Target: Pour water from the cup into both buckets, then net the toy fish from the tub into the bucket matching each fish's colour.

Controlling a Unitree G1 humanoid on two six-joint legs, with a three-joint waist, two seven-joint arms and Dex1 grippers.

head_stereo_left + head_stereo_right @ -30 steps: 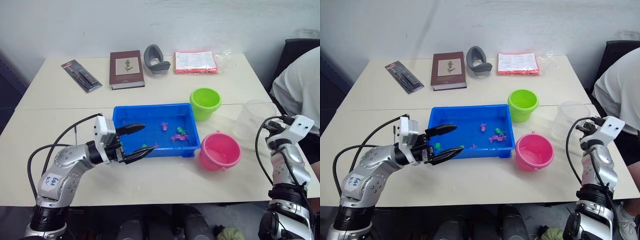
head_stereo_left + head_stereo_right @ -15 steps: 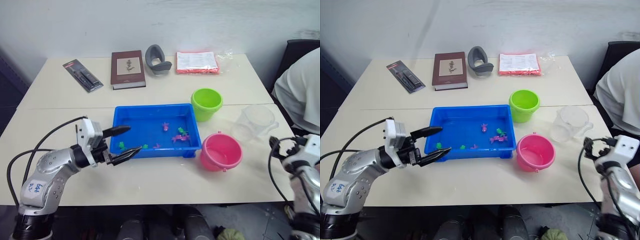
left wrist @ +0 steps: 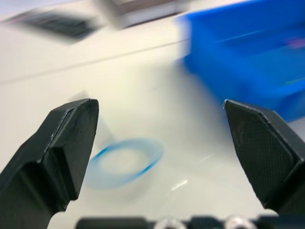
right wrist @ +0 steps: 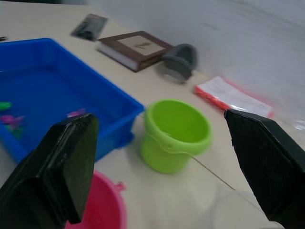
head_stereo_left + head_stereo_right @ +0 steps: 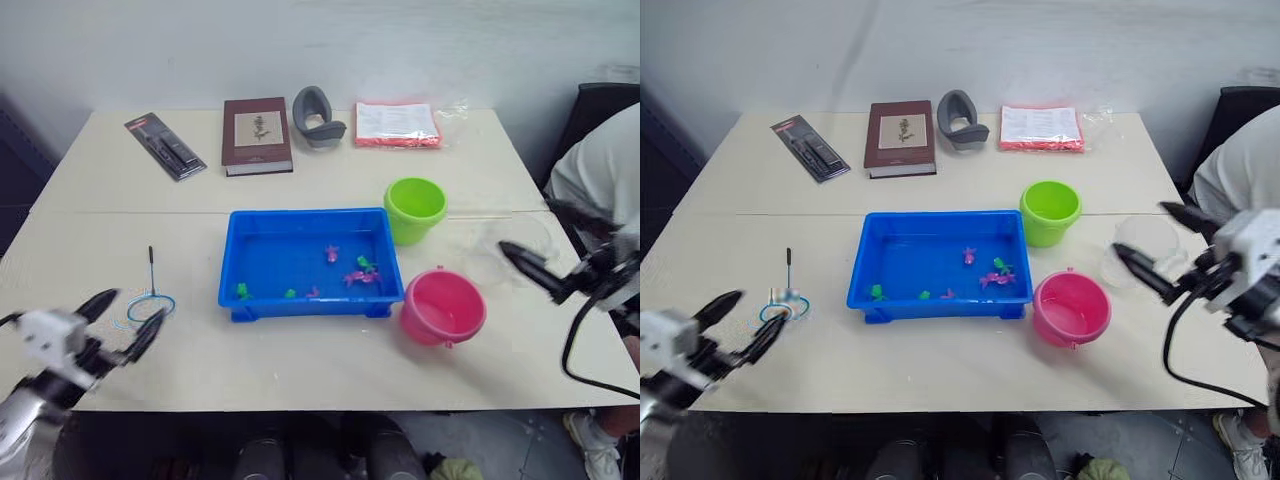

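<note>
Blue-rimmed net (image 3: pixel 125 162) on the table

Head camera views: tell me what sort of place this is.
Probably an office or lab room set up for a tabletop trial: pale tables pushed together against a plain white wall, a book and a packet of papers at the back, and a person seated on a dark chair at the right.

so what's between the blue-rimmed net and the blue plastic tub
Bare table. In the left eye view nothing lies between the blue-rimmed net and the blue plastic tub.
</note>
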